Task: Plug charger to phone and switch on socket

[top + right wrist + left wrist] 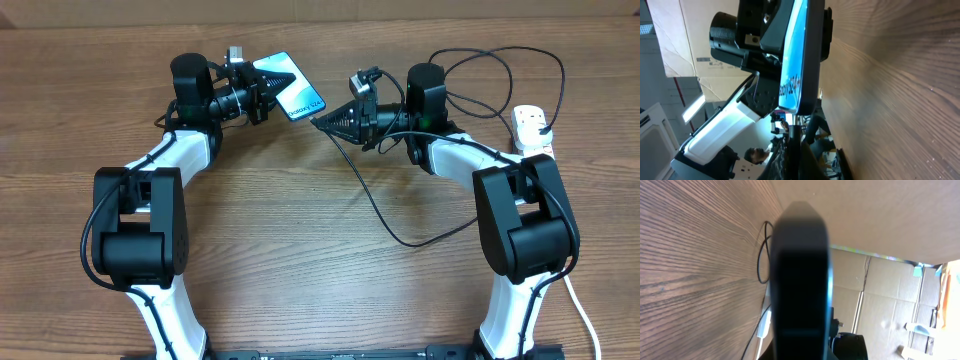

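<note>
My left gripper (268, 93) is shut on the phone (292, 88), holding it off the table with its light blue screen up; in the left wrist view the phone's dark edge (801, 280) fills the middle. My right gripper (322, 121) is shut on the black connector tip of the charger cable (375, 205), right at the phone's lower end. In the right wrist view the connector (794, 131) meets the phone's bottom edge (802, 65). The cable loops over the table to a black plug in the white power strip (533, 130) at the far right.
The power strip's white cord (585, 315) runs down along the right arm's base. Cardboard boxes (890, 295) stand beyond the table's far edge. Both arms' bases sit at the near edge.
</note>
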### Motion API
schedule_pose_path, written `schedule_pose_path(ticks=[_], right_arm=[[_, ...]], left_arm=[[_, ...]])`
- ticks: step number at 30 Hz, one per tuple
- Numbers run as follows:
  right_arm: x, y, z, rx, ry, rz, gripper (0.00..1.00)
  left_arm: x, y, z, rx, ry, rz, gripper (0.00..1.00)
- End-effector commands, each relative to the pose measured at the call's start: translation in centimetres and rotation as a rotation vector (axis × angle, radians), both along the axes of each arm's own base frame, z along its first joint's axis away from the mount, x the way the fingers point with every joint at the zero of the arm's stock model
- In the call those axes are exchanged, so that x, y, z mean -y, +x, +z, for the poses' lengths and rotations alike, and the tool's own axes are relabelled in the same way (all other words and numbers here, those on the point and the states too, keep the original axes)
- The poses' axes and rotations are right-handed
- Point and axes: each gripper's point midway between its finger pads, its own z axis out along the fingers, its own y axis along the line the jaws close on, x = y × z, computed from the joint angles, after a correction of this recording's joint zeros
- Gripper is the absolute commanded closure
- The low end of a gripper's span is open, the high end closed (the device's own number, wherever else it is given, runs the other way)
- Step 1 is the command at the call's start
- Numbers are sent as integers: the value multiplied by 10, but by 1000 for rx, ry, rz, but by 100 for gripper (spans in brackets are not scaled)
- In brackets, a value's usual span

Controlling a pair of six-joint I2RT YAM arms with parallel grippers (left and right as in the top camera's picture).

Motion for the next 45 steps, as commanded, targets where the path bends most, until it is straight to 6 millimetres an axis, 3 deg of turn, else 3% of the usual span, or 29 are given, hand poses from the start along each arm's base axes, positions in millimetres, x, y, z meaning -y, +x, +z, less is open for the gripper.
schedule_pose_path(ticks=[1,45], right_arm=[[1,6,18,52,9,-25,96],[1,15,21,53,13,-77,96]], left_arm=[[2,2,22,44,-11,-5,96],[3,5,21,32,-12,18,96]])
